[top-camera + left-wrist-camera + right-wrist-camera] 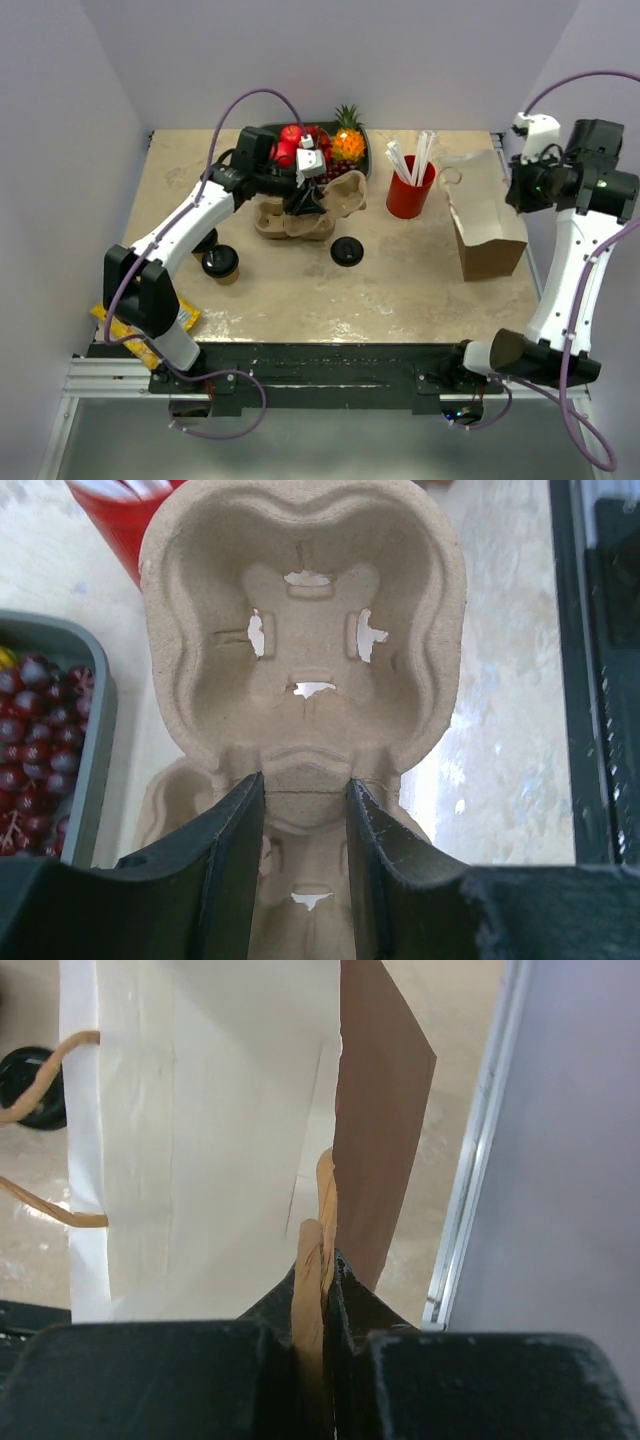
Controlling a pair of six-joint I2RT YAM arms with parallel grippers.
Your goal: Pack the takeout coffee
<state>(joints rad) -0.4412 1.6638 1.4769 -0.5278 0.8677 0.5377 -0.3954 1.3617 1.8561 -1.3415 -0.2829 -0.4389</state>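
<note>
A kraft paper cup with a black lid, the takeout coffee [221, 263], stands on the table at the left, by my left arm. A loose black lid lies mid-table and shows as a dark disc [24, 1085] in the right wrist view. My left gripper [305, 203] [305, 798] is shut on the middle ridge of the tan cup carrier [340, 198] [300, 600], whose holes hold nothing. My right gripper [522, 188] [322, 1260] is shut on a twisted paper handle [325, 1195] of the brown paper bag [490, 245] [220, 1110], which stands open with its white inside showing.
A red cup of white straws [409, 190] [115, 520] stands between carrier and bag. A dark tray of fruit [322, 140] with grapes [40, 750] sits at the back. A yellow packet [140, 325] lies at the near left edge. A dark round thing [204, 240] is half hidden behind my left arm.
</note>
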